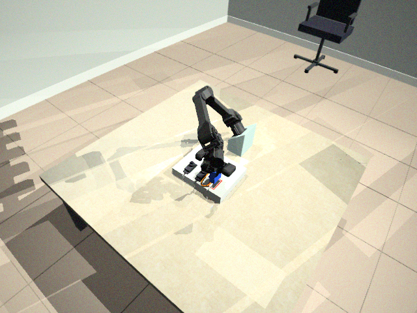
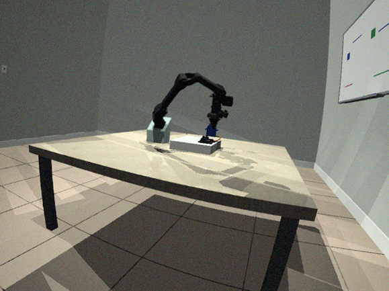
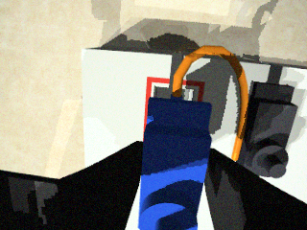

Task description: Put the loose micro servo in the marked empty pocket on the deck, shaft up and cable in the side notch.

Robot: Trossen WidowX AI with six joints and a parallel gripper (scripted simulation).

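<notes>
My gripper (image 1: pixel 217 173) (image 2: pixel 212 124) (image 3: pixel 174 152) is shut on the blue micro servo (image 1: pixel 214 177) (image 2: pixel 211 131) (image 3: pixel 177 139). The servo is upright above the white deck (image 1: pixel 235 174) (image 2: pixel 187 139) (image 3: pixel 110 96), its round top boss towards the wrist camera. Its orange cable (image 3: pixel 208 50) leaves the far end and loops right, towards the seated dark servo. The red-outlined pocket (image 3: pixel 165 80) shows partly beyond the servo's far end; the servo hides the rest. A grey side notch (image 3: pixel 177 63) runs from it to the deck's edge. The mounting ears' height over the deck cannot be told.
A dark servo (image 1: pixel 201 175) (image 3: pixel 273 122) sits in the deck beside the pocket, with another dark servo (image 1: pixel 190 167) farther along. The arm's pale green base block (image 1: pixel 242 143) (image 2: pixel 158 134) stands behind the deck on the table (image 1: pixel 151 215) (image 2: pixel 101 158).
</notes>
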